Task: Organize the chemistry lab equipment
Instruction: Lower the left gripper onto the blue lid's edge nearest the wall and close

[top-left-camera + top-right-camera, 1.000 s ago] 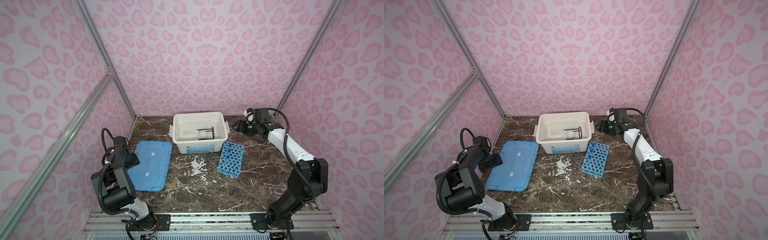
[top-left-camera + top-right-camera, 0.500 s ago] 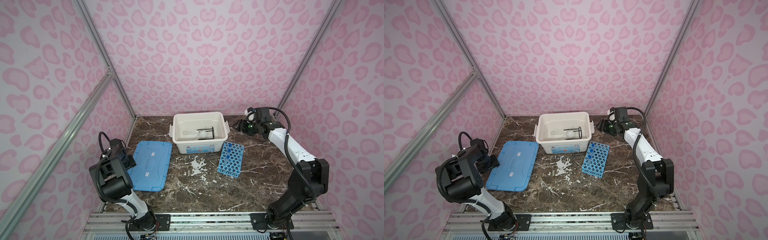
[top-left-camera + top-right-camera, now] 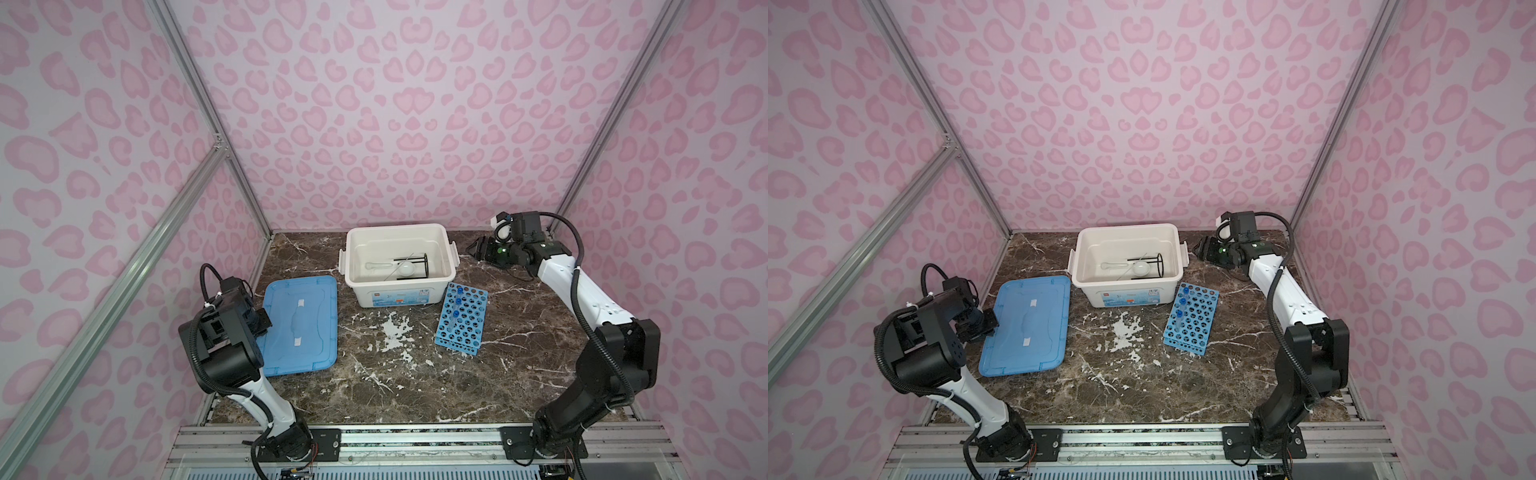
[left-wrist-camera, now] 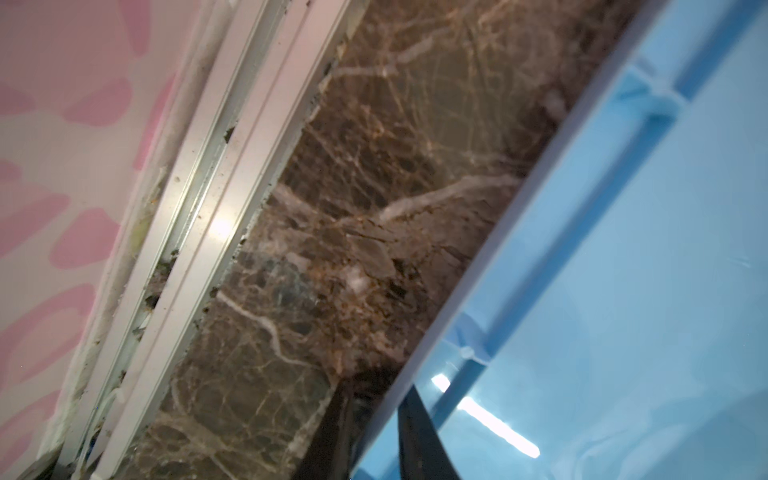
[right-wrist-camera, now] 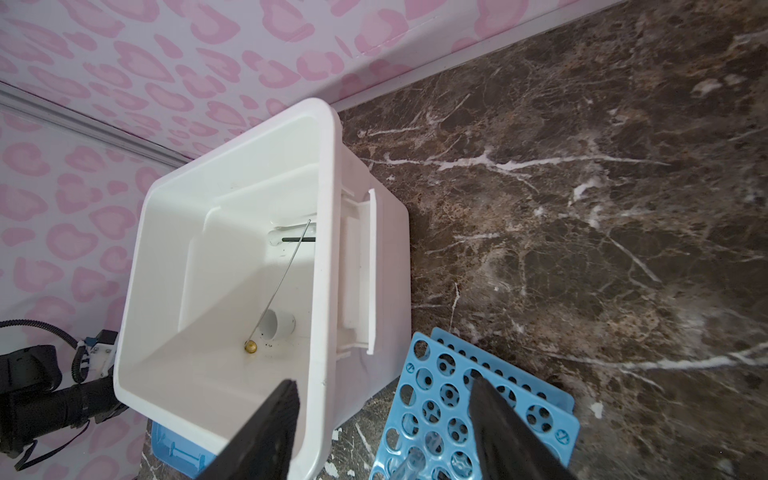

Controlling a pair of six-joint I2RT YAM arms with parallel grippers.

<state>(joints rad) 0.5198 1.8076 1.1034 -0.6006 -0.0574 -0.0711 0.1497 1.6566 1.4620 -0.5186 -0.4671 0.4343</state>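
Progress: wire stand (image 3: 415, 266) and cup (image 5: 277, 324) already inside box (image 3: 395, 297), beside right claw (image 5: 384, 386). Rack (image 3: 461, 318) with capped tubes (image 3: 458, 301) out on counter (image 3: 519, 332), near that spread, empty claw. Left claw (image 4: 376, 409) pinching lid (image 3: 303, 328) rim. Stowing rack and closing box probably remain.

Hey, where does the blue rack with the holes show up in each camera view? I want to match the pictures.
Both top views: blue rack lies right of centre, by the white box's front right corner.
Left wrist: not in it; it shows the blue lid.
Right wrist: blue rack beside the white box, cut by the frame edge.
Shared landmark: the white box.
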